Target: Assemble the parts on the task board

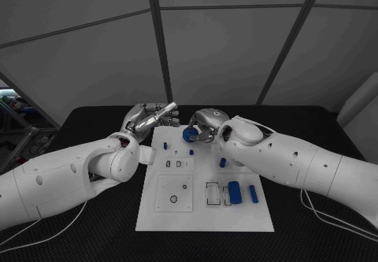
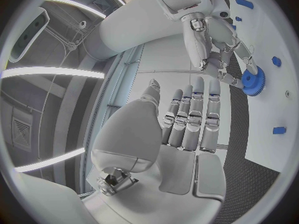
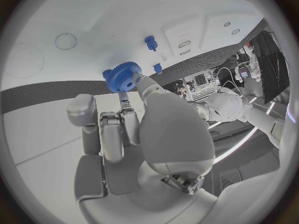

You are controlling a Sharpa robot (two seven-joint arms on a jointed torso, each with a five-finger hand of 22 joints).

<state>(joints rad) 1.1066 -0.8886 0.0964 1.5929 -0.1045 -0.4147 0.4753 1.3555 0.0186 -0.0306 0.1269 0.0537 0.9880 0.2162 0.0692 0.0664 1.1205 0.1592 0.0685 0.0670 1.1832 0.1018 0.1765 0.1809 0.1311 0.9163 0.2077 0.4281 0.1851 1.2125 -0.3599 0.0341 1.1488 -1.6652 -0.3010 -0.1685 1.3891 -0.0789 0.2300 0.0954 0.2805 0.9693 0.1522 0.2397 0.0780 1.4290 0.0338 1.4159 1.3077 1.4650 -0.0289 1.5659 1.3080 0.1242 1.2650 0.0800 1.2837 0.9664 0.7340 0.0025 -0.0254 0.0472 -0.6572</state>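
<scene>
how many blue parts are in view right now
6. A gear held by the right robot hand; small pegs at and; a thick cylinder and a thinner one near the board's front. The arms may hide more.

Lighting: dim and even over my bench (image 1: pixel 94 229); bright ceiling strips (image 2: pixel 53 73) glare; wrist pictures bend strongly at rims.

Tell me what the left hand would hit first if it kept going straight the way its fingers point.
Probably nothing on the table: the left hand is open, its fingers raised and pointing right, toward the right hand. The right hand, holding the blue gear, is probably what it would hit first. Depth is uncertain.
</scene>
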